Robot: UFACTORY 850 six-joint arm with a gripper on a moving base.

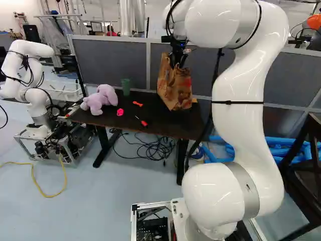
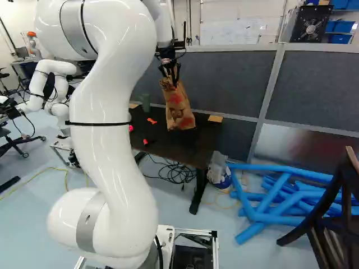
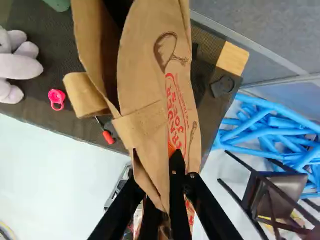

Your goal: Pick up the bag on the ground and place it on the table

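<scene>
Paper bag (image 1: 173,88) hangs from the gripper (image 1: 177,64) in the L base view, top end up at the fingers, body a bit tilted, over the R part of the dark table (image 1: 165,123); can't tell if its bottom touches the tabletop. Purple plush toy (image 1: 100,99) lies at the table's other end, w/ a green cup (image 1: 125,86) beside it near the grey partition (image 1: 110,60). Btwn toy & bag: a pink ring (image 1: 120,112), an orange item (image 1: 138,104) & a screwdriver w/ red handle (image 1: 144,123), the last nr the front edge. Black cables (image 1: 153,149) are heaped on the floor under the table; another robot (image 1: 36,100) stands at the view's L. R base view: same bag, leaning, over the tabletop, w/ a wood block (image 2: 215,119) nr the table's far corner. Plastic sack (image 2: 219,171) sits on the floor by the table leg, blue tubes (image 2: 280,193) pile up to its R, & a dark chair (image 2: 331,224) stands at the view's R edge. Wrist view: jaws are pinching the paper bag, its brown paper caught btwn the two fingers, the rest reaching out ahead of them above the table. Small black item (image 3: 223,86) is on the table next to the wood block.
</scene>
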